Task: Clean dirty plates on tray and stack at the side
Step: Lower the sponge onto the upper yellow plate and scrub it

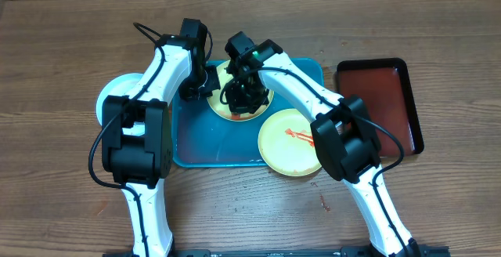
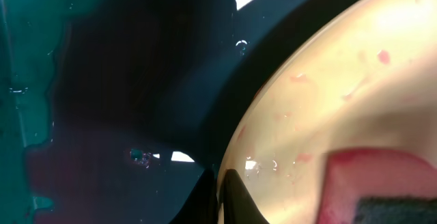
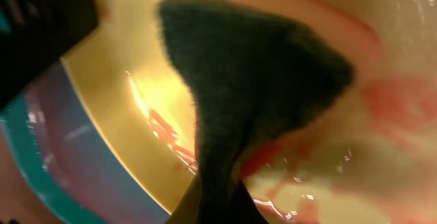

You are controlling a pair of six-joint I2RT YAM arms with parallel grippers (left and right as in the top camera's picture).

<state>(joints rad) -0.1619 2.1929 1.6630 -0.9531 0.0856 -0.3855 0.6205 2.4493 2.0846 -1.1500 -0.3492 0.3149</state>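
1. Wood-grain bench (image 1: 63,30) carries the turquoise tray (image 1: 203,143). A dark red-brown tray (image 1: 383,104) lies to its right, well apart from the work.
2. Centre plate (image 1: 221,105), pale yellow-green and flecked with red sauce, lies flat at the rear of the turquoise tray. Both arms converge over it.
3. Left fingers (image 2: 229,197) are together at this plate's left rim, apparently pinching it to steady it.
4. Right fingers (image 3: 249,210) are clamped on a sponge (image 3: 252,80), whose soft red face is pressed onto the plate's bowl. Sauce lies directly under and beside the sponge, so the wiping stroke probably stays within the rim. The plate is round, so no direction is favoured.
5. Obstruction: the left fingers bound that stroke on the plate's left side.
6. Second yellow-green plate (image 1: 290,143), streaked red, overlaps the tray's front right corner, nearer the right arm.
7. Light-blue plate (image 1: 109,96) rests off the tray at the left, mostly hidden by the left arm, so its cleanliness cannot be judged.
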